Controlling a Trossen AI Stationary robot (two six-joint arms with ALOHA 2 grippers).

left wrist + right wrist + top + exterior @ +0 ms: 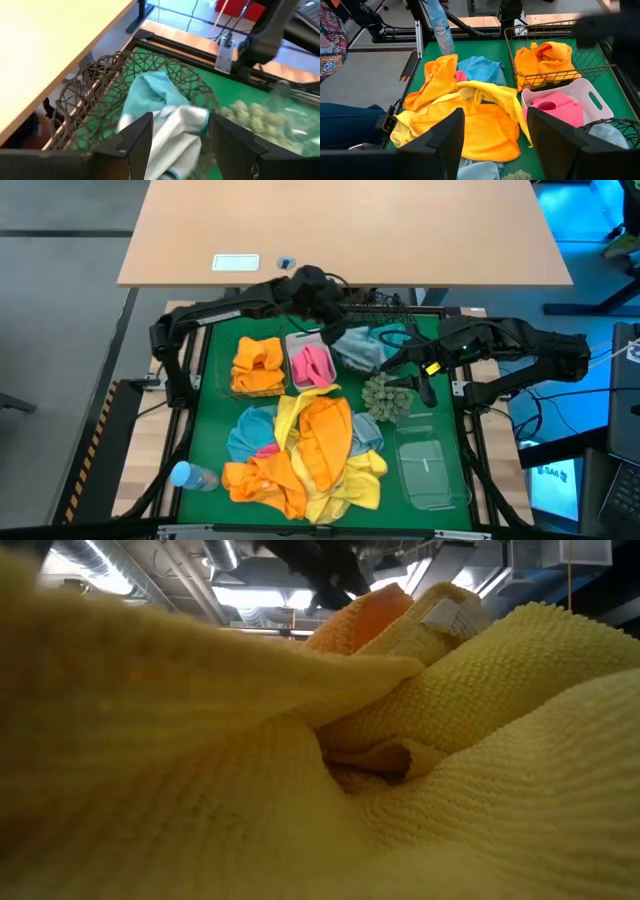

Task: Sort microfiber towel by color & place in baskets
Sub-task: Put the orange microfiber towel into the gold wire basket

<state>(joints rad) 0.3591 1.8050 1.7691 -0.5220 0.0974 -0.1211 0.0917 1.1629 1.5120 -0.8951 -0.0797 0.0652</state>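
Note:
My left gripper [335,313] [180,145] is open over the round black wire-mesh basket [90,95] [385,320] at the far middle. A light blue and white towel [165,115] lies in that basket below and between the fingers. My right gripper [400,360] [495,145] is open and empty, near the spiky plant [385,395]. A dark square wire-grid basket [222,375] holds orange towels [257,363]. A white tub [297,340] holds pink towels [312,366]. A clear tray [432,470] lies at the near right. A pile of yellow, orange, blue and pink towels [305,450] lies on the green mat.
A clear bottle with a blue cap [190,476] lies at the near left beside the pile. A yellow towel [400,770] fills the low view. A wooden table [340,230] stands beyond the far edge. A person's leg [345,120] shows at the table's near side.

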